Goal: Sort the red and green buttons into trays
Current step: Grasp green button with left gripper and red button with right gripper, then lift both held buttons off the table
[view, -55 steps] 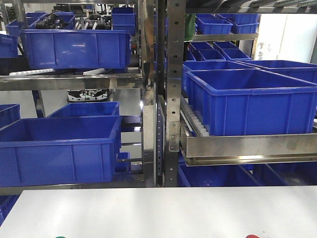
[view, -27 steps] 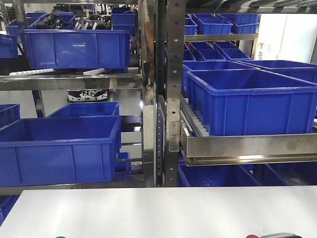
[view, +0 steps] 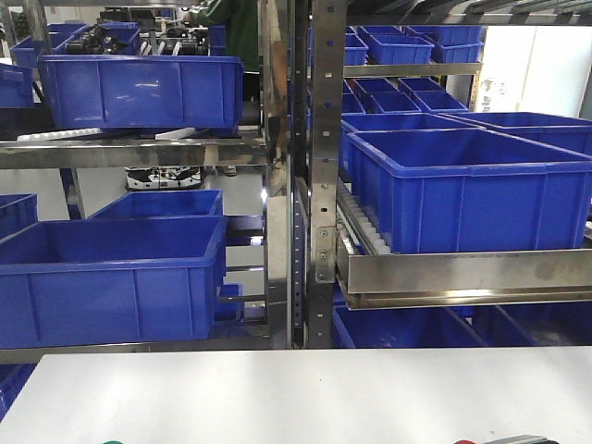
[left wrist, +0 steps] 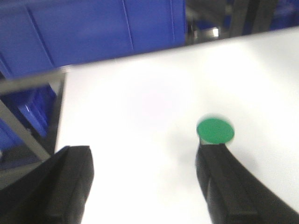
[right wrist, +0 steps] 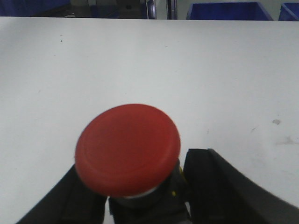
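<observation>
Red button (right wrist: 127,149) stands upright on the white worktop (right wrist: 187,65). Its dark body is clenched between the two black fingers (right wrist: 219,186) of the right hand (right wrist: 145,196), which press it from either side. The left hand (left wrist: 145,154) is released, its fingers spread wide. The green button (left wrist: 215,131), blurred, stands just past the tip of one finger, not between the two. The worktop's left edge runs close by the other finger. Bare white surface lies between the fingers and ahead of both hands, up to the far edge.

Beyond that edge a steel rack (view: 319,185) carries blue crates (view: 462,185). The near ones show only their own blue inner walls. One far at the upper left holds dark hardware (view: 97,37), too small to name. A person in a green top (view: 231,23) now stands behind the upper shelf, covering a crate that was in plain sight half a second ago.
</observation>
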### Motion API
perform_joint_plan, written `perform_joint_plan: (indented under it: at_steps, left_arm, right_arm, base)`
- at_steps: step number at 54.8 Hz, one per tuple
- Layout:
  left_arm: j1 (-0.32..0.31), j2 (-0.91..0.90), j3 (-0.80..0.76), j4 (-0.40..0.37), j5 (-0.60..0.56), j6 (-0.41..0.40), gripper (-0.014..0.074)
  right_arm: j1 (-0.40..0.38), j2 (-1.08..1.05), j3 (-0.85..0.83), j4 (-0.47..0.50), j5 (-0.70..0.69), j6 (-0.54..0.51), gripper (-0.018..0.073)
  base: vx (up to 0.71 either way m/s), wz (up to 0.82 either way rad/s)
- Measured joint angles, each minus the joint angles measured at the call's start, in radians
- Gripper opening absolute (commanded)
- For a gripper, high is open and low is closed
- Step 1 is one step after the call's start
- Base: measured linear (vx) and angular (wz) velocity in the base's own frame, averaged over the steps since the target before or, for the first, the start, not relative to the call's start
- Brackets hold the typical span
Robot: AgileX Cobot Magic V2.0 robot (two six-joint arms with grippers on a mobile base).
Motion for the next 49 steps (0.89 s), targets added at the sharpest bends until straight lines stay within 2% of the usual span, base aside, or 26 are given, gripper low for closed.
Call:
perform_joint_plan:
  at_steps: [7, 16, 22, 29, 36, 40, 49]
  left_arm:
    - [0.000, 0.170, 0.015, 0.063, -0.164, -0.020, 0.0576]
    - [0.000, 0.362, 0.015, 0.261, -0.333, -0.124, 0.0576]
    - [0.000, 0.460, 0.015, 0.323, -0.444, -0.172, 0.0576]
    - [0.000, 0.558, 0.014, 0.335, -0.589, -0.169, 0.0576]
    - [0.000, 0.661, 0.011, 0.336, -0.725, -0.110, 0.0576]
    - [0.000, 0.727, 0.004, 0.322, -0.795, -0.068, 0.0576]
    - [0.000, 0.856, -0.046, 0.271, -0.918, -0.046, 0.0554]
  right_arm:
    - [0.000, 0.000, 0.000, -0.003, 0.000, 0.000, -0.0005]
    - [0.000, 0.000, 0.000, -0.003, 0.000, 0.000, -0.0003]
    - [0.000, 0.000, 0.000, 0.005, 0.000, 0.000, -0.0001]
    - [0.000, 0.000, 0.000, 0.024, 0.000, 0.000, 0.0000]
    - [0.000, 0.000, 0.000, 0.034, 0.000, 0.000, 0.0002]
    - [0.000, 0.000, 0.000, 0.036, 0.000, 0.000, 0.0003]
    - [0.000, 0.000, 0.000, 0.038, 0.000, 0.000, 0.0003]
  base:
    - [0.00, 0.00]
    - [0.00, 0.00]
    - [0.00, 0.00]
    - [0.00, 0.00]
    - [0.00, 0.00]
    - [0.00, 0.00]
    - [0.00, 0.00]
